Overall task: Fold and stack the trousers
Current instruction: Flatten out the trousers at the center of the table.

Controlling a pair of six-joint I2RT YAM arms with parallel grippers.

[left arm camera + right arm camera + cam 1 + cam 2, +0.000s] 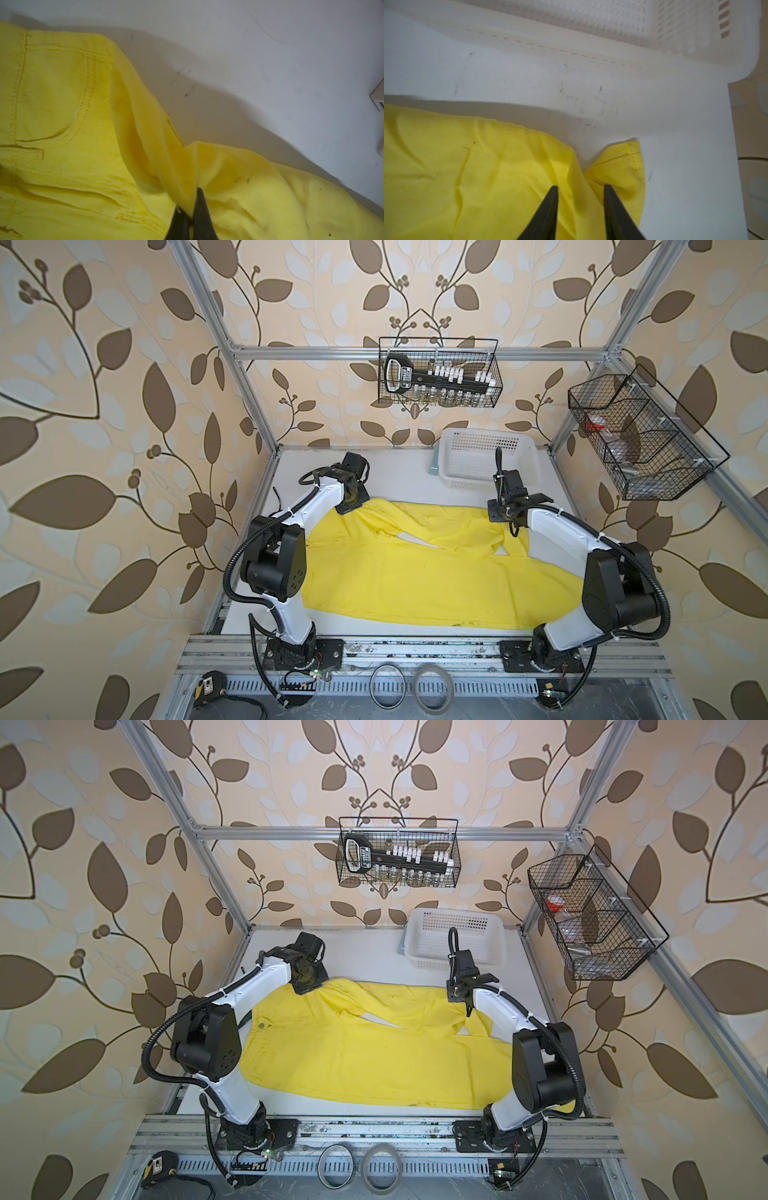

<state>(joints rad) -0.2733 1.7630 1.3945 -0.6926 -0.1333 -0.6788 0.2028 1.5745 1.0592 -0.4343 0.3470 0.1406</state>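
The left hand (pixel 193 200) is pressed together on a raised fold of the trousers (pixel 415 572), pinching the far edge of the cloth up by the hip, close to a front pocket (pixel 52 97). In both top views that hand sits at about 10 o'clock on the bench (pixel 395 472).

The right hand (pixel 580 190) is at about 2 o'clock, its fingers spread over a crumpled leg hem (pixel 631 153). Cloth lies under and between them, but nothing is gripped.

The trousers lie lengthwise across the middle of the bench, waist (pixel 259 1040) toward 9 o'clock and legs running to 3 o'clock. A thin gap of bench shows between the two legs. They look flat apart from the bunching at each hand. The white basket (pixel 461 479) stands apart at 1 o'clock, empty as far as can be seen.

My reading is that the first fold is in hand, far leg over near leg, with only one end of the far edge held.

Next, the right hand likely needs to close on the hem. Both hands would then lift evenly and carry the far edge toward 6 o'clock. The cloth is soft, so uneven lifting would probably twist the leg or drag the lower layer
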